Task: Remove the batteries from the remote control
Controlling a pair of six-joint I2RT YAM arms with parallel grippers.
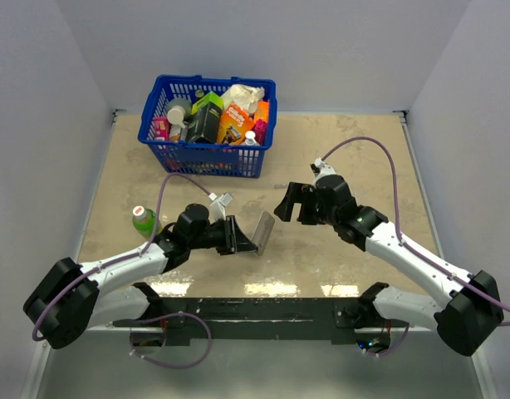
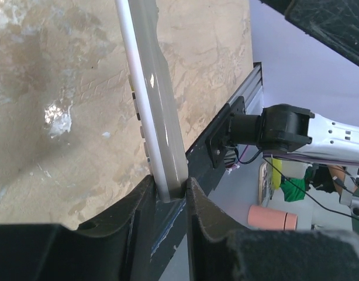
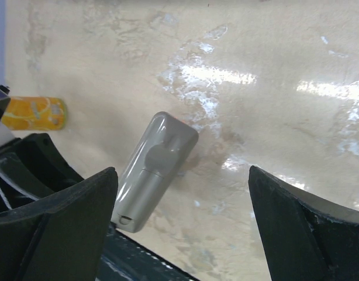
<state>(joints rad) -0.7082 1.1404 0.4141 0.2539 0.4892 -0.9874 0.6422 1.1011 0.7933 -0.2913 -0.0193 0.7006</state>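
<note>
Remote control [image 1: 262, 231]: held up off the table [image 1: 355, 158], near its middle, tilted with the free end toward 12 o'clock. In the left wrist view the buttons run down its left edge [image 2: 153, 105].
Left gripper [image 1: 242, 235]: at 9 o'clock of the remote control, fingers [image 2: 133, 216] pressed onto its lower end from both sides.
Right gripper [image 1: 295, 208]: at 1 o'clock of the remote control, apart from it, jaws spread wide. Its camera shows the grey back [image 3: 153, 170].
Batteries: not visible, since the back looks closed.
Basket [image 1: 207, 158]: blue, full of packets, at 11 o'clock on the table.
Green bottle [image 1: 143, 220]: at 9 o'clock, beside the left arm.
</note>
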